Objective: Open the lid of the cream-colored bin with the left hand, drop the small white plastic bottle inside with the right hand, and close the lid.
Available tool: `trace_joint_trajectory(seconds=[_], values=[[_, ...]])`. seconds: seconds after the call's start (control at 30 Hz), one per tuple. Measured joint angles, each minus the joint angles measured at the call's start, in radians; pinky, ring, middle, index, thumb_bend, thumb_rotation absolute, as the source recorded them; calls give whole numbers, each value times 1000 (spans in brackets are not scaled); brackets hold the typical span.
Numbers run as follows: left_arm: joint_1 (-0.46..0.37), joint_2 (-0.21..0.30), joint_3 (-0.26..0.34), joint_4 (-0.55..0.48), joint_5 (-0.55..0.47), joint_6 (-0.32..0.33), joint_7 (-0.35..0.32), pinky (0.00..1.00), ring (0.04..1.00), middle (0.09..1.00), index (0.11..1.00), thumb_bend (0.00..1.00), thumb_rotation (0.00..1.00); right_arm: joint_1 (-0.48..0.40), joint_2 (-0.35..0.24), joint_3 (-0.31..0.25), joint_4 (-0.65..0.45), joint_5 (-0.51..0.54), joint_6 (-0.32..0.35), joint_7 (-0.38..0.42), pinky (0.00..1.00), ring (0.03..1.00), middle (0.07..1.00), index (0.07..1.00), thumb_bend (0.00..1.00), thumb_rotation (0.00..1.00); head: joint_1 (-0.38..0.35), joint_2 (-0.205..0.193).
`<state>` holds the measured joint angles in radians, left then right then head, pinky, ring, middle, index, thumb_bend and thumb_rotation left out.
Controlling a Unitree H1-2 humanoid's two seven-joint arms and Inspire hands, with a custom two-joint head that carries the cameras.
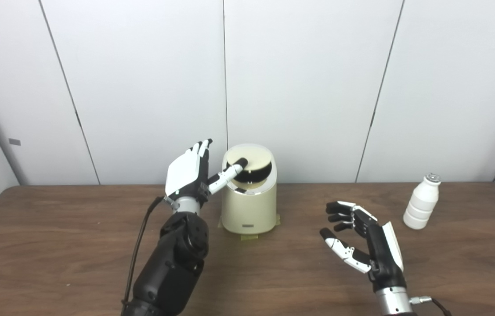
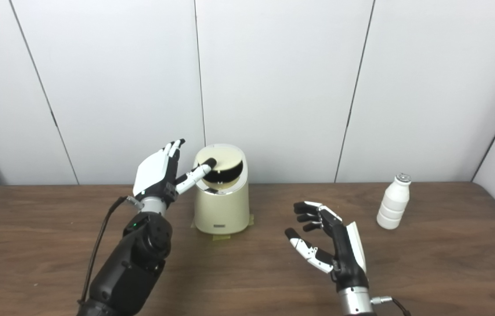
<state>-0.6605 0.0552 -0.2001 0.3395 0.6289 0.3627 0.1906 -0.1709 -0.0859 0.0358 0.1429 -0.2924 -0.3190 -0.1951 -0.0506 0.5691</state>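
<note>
1. Nearest the camera, the right hand (image 1: 363, 239) hovers low over the table (image 1: 54, 245), palm turned inward, fingers curled loosely apart and holding nothing.
2. Beyond it, the cream-colored bin (image 1: 249, 206) stands at mid-table; its lid (image 1: 249, 160) is tilted, showing a dark gap beneath.
3. Left hand (image 1: 188, 173) is raised beside the bin, fingers straight forward and close together, thumb reaching onto the lid.
4. Small white plastic bottle (image 1: 423, 202) stands upright far right, well apart from both hands.
5. A small label on the bin's front is too small to read.
</note>
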Motion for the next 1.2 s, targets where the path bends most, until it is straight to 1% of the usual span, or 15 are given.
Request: trace_joint_trajectory(seconds=[0.07,0.1,0.13,0.17,0.27,0.3,0.37,0.4,0.53,0.63,0.7,0.83,0.9,1.0,1.2], values=[[16,-34,68,-30,-102,-90,15,965,1000,1000,998,634,1000,0,1,1,-1,-2,0,0,541,641,675,662,269,331,-2,0],[25,-48,90,-38,-139,-126,29,910,966,972,978,557,1000,0,0,1,-2,-3,1,0,543,642,675,663,271,331,-3,2],[36,-69,118,-39,-190,-191,42,876,940,948,964,511,1000,-1,0,1,-2,-3,2,0,543,642,674,663,273,332,-3,2],[49,-86,137,-39,-235,-251,53,864,931,940,959,495,1000,-1,0,1,-2,-3,3,0,542,641,674,663,273,333,-3,0],[89,-121,163,-52,-333,-404,71,790,856,856,867,374,1000,-1,1,1,-3,-3,6,0,546,645,681,669,272,330,-3,-3],[101,-129,169,-68,-355,-442,73,735,815,816,820,309,1000,0,2,1,-3,-3,6,-1,547,646,682,669,271,325,-3,-5],[112,-142,186,-123,-401,-486,73,696,783,784,784,257,991,0,2,1,-3,-3,6,-1,549,647,682,669,270,316,-5,-5],[113,-145,194,-158,-419,-501,73,685,774,773,773,233,949,0,2,1,-3,-3,6,-1,550,648,683,669,270,313,-6,-6],[145,-125,196,-304,-470,-476,23,667,786,792,782,194,715,0,2,1,-3,-3,14,-1,549,648,682,672,269,308,-3,-5],[213,-90,191,-397,-502,-413,-46,686,794,808,797,173,651,-1,2,1,-3,-5,14,-2,543,644,679,670,267,306,-3,-5],[267,-73,198,-429,-530,-392,-72,698,797,812,795,190,666,0,1,1,-2,-4,13,-2,542,644,680,669,266,301,-3,-3],[361,-63,233,-450,-600,-385,-86,719,805,813,793,347,839,2,-2,0,-3,-3,13,-2,540,642,678,667,268,306,0,-2],[389,-61,238,-461,-617,-388,-91,719,804,812,794,348,826,2,-2,0,-2,-3,13,-2,541,643,678,665,270,311,1,-2],[417,-59,243,-465,-642,-429,-100,723,810,823,805,351,847,2,-2,-1,-2,-1,9,-3,547,644,674,661,269,299,3,-3],[476,-46,261,-466,-656,-467,-120,711,806,828,812,340,836,1,-2,-1,-5,2,-10,-8,546,641,672,663,264,374,0,-3]])
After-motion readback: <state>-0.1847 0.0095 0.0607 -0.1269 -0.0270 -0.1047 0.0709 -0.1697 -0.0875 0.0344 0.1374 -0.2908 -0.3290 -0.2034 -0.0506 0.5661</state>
